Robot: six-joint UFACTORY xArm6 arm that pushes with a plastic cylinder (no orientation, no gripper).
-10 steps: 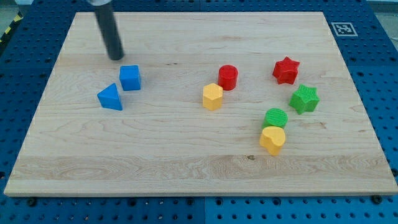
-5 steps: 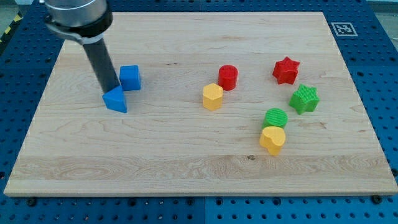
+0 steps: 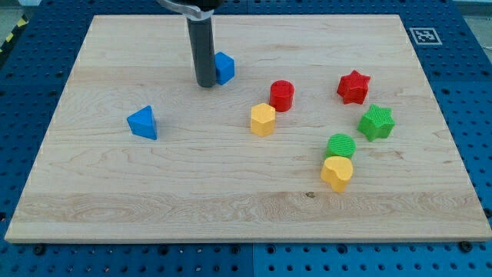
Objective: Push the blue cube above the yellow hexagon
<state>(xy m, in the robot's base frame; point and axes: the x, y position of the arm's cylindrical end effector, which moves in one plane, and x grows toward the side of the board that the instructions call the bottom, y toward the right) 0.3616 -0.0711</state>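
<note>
The blue cube sits in the upper middle of the wooden board, up and to the left of the yellow hexagon. My tip is right against the cube's left side, the dark rod hiding part of it. The yellow hexagon stands near the board's centre, touching the red cylinder at its upper right.
A blue triangle lies at the left. A red star and a green star are at the right. A green cylinder and a yellow heart touch each other at lower right. The board has edges all round.
My tip swung down beside the blue triangle, then moved right and up, pushing the blue cube right and upward toward the board's middle. The triangle shifted slightly.
</note>
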